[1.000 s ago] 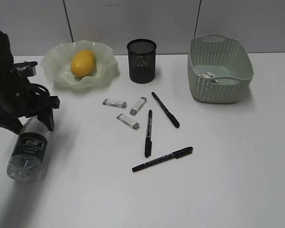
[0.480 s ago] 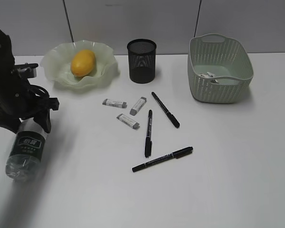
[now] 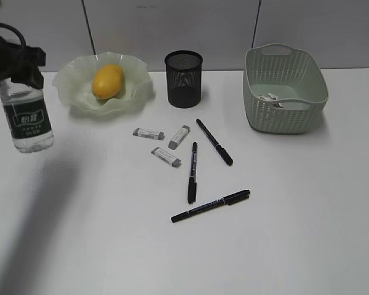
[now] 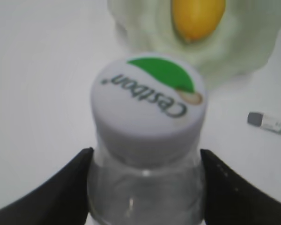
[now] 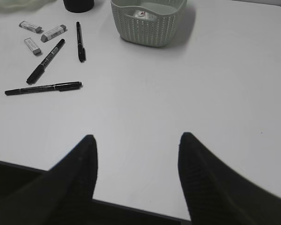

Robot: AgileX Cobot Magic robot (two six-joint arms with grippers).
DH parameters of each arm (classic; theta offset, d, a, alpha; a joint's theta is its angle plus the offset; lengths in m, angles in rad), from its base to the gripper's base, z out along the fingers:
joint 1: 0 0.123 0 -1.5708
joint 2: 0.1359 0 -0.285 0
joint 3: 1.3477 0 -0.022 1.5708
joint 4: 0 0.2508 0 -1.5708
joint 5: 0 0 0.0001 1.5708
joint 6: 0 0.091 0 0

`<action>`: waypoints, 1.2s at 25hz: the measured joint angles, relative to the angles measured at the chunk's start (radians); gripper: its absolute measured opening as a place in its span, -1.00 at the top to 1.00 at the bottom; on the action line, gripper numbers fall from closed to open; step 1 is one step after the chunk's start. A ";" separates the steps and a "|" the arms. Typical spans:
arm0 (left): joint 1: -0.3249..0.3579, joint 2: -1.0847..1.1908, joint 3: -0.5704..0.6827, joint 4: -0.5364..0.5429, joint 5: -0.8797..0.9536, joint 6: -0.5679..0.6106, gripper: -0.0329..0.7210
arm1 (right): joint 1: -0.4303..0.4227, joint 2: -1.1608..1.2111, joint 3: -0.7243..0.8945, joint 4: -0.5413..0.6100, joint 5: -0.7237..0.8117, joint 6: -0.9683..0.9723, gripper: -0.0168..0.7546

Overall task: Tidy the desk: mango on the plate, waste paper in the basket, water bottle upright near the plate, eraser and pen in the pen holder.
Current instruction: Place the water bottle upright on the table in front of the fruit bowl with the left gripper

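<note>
My left claw (image 4: 145, 187) clamps the water bottle (image 3: 26, 117) upright by its neck; next, I set it on the table (image 3: 295, 215) beside the plate (image 3: 71, 92).

Yellow-orange mango (image 3: 107, 81), pale green plate (image 3: 74, 92), black mesh pen holder (image 3: 184, 78).

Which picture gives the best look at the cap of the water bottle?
The left wrist view: the cap fills the frame, white with a green patch and lettering, with dark jaws on either side of the neck below. The exterior view shows the water bottle upright but its cap hidden. The right wrist view misses it.
</note>
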 joint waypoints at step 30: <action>0.120 0.105 0.516 0.096 -1.197 0.124 -0.39 | 0.000 0.000 0.000 -0.004 -0.003 0.001 -0.18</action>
